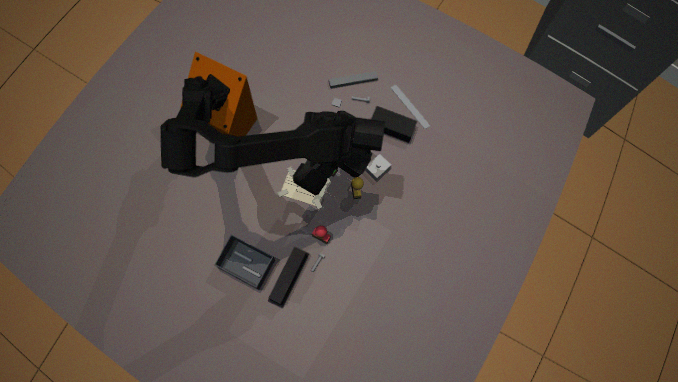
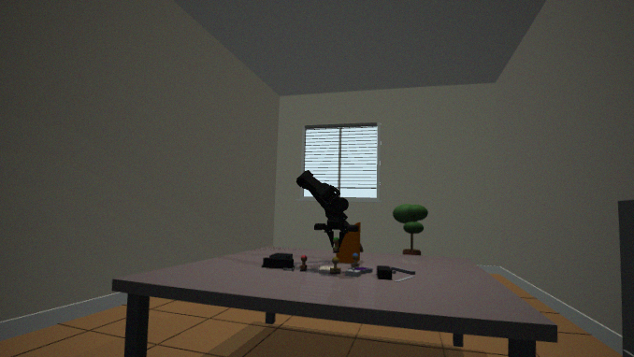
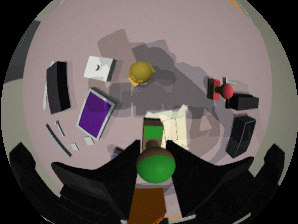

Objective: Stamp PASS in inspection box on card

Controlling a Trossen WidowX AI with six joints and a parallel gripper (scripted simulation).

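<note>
My gripper (image 3: pixel 153 144) (image 2: pixel 336 248) is shut on the green-knobbed stamp (image 3: pixel 156 167) (image 2: pixel 336 240) and holds it upright above the table, over the card's edge in the wrist view. The arm hides most of it in the top view. The cream card (image 1: pixel 300 195) (image 3: pixel 176 128) is taped down and partly covered by the gripper and stamp; no print can be made out. The purple ink pad (image 3: pixel 95 114) (image 2: pixel 362 269) lies left of the card in the wrist view, hidden by the arm in the top view. The stamp's lettering is unreadable.
Yellow stamp (image 1: pixel 357 184) (image 3: pixel 140 72), red stamp (image 1: pixel 320 231) (image 3: pixel 227 91) and blue stamp (image 2: pixel 355 256) stand around the card. A white block (image 1: pixel 378 167) (image 3: pixel 99 68), black block (image 1: pixel 395 125), dark bar (image 1: pixel 289 276), open tray (image 1: pixel 223 251) and orange wedge (image 1: pixel 243 112) are also there.
</note>
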